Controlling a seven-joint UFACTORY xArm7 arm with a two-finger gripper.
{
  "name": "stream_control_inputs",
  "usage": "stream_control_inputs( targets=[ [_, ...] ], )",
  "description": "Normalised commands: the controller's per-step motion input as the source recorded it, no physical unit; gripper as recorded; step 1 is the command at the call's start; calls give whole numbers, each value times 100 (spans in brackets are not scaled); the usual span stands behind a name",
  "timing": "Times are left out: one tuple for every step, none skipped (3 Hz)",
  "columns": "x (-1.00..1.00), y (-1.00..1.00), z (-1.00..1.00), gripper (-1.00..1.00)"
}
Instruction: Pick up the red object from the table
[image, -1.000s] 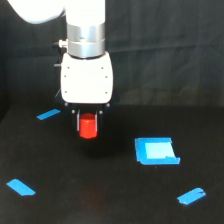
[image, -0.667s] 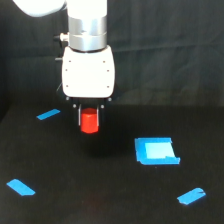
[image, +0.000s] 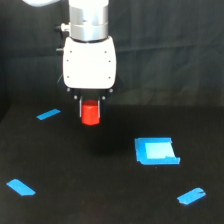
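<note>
The red object (image: 90, 113) is a small red-orange block held between the fingers of my gripper (image: 90, 111), under the white wrist housing. The gripper is shut on it. The block hangs in the air above the black table (image: 100, 200), with a faint shadow on the surface below it. The block's upper part is visible between the fingers.
A blue square patch (image: 156, 150) lies on the table toward the exterior view's right. Blue tape strips sit at the left (image: 48, 114), the lower left (image: 21, 187) and the lower right (image: 191, 196).
The arm has risen with the red object in its grip, so the block now hangs higher above the table. The blue pieces have not moved.
</note>
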Motion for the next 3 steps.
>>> stream_control_inputs(
  targets=[
    [4,-1,55,-100],
    [7,2,22,-96],
    [1,7,12,-93]
  ],
)
